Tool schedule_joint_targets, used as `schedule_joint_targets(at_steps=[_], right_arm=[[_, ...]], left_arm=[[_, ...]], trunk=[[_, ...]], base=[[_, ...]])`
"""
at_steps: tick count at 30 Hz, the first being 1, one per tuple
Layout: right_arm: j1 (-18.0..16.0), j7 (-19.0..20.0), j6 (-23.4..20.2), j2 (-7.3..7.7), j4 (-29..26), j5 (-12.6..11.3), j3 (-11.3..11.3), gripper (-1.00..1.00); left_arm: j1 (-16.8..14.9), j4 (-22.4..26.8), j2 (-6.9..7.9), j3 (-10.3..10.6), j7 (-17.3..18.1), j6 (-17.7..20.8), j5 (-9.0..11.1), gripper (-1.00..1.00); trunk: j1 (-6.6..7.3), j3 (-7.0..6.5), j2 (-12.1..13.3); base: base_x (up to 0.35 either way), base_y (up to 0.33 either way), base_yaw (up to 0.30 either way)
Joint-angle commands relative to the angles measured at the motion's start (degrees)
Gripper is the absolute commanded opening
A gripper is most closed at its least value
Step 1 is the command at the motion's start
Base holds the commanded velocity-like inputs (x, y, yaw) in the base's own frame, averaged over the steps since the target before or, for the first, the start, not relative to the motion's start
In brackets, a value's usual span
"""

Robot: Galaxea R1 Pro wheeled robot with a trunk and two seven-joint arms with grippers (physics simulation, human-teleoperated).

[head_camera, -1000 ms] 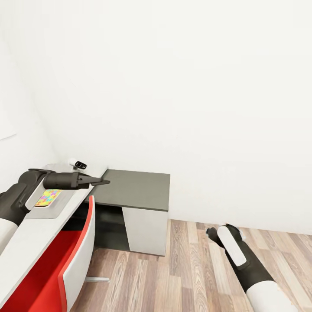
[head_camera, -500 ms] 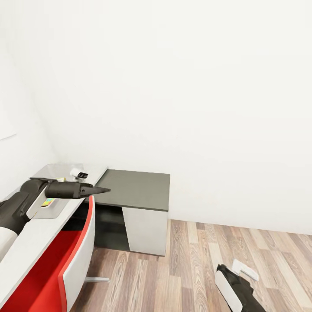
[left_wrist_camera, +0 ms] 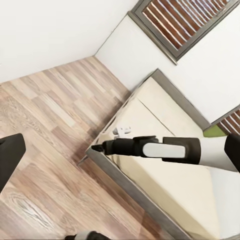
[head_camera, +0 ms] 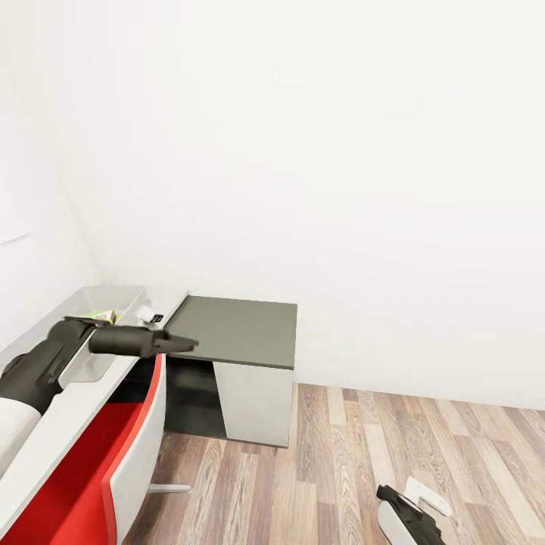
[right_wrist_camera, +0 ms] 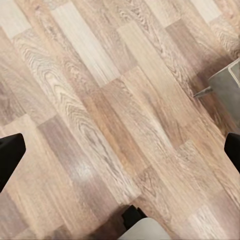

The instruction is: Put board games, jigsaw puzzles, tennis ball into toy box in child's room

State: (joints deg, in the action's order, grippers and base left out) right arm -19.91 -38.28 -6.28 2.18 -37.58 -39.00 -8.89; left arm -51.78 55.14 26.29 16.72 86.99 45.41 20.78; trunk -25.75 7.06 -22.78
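Observation:
The toy box (head_camera: 121,297), a shallow grey bin, stands on the pale table (head_camera: 57,424) at the far left. A bit of green and yellow (head_camera: 102,314) shows inside it, and my left forearm hides the rest. My left gripper (head_camera: 180,344) is open and empty, just past the table's end, over the edge of the dark cabinet. My right gripper (head_camera: 390,496) hangs low over the wooden floor, open, with nothing between its fingers. The left wrist view shows the bed (left_wrist_camera: 165,185) with its beige mattress, and my right gripper (left_wrist_camera: 107,148) in front of it.
A red chair (head_camera: 113,454) is tucked against the table's edge. The dark grey cabinet (head_camera: 235,329) stands against the white wall, with wood floor (head_camera: 333,469) to its right. A shuttered window (left_wrist_camera: 185,22) is above the bed. A grey bed-frame corner (right_wrist_camera: 222,85) lies near the right gripper.
My left gripper has sunk a little and slid right, away from the toy box, and now covers the bright puzzle seen in it. My right arm has dropped toward the floor.

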Motion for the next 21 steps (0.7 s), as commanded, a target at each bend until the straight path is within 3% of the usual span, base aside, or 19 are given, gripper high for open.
schedule_joint_targets(at_steps=[1, 10, 21], right_arm=[[0.0, -0.3, -0.4, 0.09, 0.0, -0.1, -0.4, 1.0], [0.0, 0.9, -0.2, 0.09, 0.9, 0.1, -0.5, 1.0], [0.0, 2.9, -0.1, 0.17, 2.2, 0.1, -0.4, 1.0]], left_arm=[[-0.1, -0.4, -0.15, 0.3, -0.1, 0.6, 0.2, 1.0], [-0.1, -3.8, -1.06, 0.5, -1.8, -3.3, -0.5, 1.0], [-0.1, -4.4, -1.54, 0.6, -2.0, -3.9, -0.7, 1.0]], trunk=[[-0.04, 0.13, -0.1], [-0.04, 0.13, -0.1], [-0.04, 0.13, -0.1]], base=[[0.0, 0.0, 0.0], [0.0, 0.0, 0.0], [0.0, 0.0, 0.0]])
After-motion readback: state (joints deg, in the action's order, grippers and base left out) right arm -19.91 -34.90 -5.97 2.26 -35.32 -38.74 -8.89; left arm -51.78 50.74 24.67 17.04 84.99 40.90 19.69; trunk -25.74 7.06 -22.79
